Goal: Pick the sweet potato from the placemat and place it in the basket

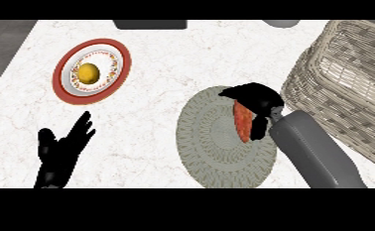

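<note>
Sweet potato (242,120) — long axis near-vertical

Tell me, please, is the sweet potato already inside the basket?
No, the sweet potato is over the round placemat, with the right hand curled round it, beside the basket.

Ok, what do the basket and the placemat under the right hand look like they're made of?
Basket: pale woven wicker by the look, matte, with crossing strands showing on rim and wall. Placemat: likely woven fibre or braided cord, matte grey-green, laid in concentric rings. Neither shows any gloss.
</note>
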Robot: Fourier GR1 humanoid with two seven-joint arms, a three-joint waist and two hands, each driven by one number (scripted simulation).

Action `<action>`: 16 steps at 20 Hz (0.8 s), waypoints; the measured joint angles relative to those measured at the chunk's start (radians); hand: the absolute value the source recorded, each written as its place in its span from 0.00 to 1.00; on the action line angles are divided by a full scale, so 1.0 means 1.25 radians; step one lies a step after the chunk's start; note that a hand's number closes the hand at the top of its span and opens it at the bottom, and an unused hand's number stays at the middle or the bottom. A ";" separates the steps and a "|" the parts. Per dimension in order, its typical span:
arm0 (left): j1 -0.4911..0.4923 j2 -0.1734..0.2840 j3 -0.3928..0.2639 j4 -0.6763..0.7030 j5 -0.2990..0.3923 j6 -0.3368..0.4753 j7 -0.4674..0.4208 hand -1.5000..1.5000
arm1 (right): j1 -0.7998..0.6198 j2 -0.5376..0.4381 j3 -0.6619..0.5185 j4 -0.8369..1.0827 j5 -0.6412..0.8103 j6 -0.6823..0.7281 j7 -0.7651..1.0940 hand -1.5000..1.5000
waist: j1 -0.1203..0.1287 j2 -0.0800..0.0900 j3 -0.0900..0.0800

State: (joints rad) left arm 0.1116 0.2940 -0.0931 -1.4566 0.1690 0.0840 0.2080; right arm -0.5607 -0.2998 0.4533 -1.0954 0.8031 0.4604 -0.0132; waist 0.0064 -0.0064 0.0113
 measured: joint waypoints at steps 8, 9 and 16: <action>-0.001 -0.008 0.009 0.004 -0.014 -0.001 0.001 0.50 | -0.006 -0.011 0.024 0.026 0.086 -0.091 -0.090 1.00 | 0.001 -0.002 -0.001; -0.003 -0.007 0.012 0.008 -0.012 -0.007 -0.004 0.50 | -0.013 -0.007 0.023 0.043 0.095 -0.103 -0.100 1.00 | 0.002 -0.002 0.000; 0.011 -0.008 0.018 -0.005 -0.017 -0.004 0.004 0.50 | -0.006 0.068 -0.070 0.095 0.114 -0.148 0.137 1.00 | -0.012 -0.005 -0.002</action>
State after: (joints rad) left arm 0.1258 0.2839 -0.0710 -1.4630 0.1476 0.0786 0.2128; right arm -0.5683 -0.2143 0.3658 -0.9768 0.9460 0.2760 0.1580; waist -0.0087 -0.0128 0.0086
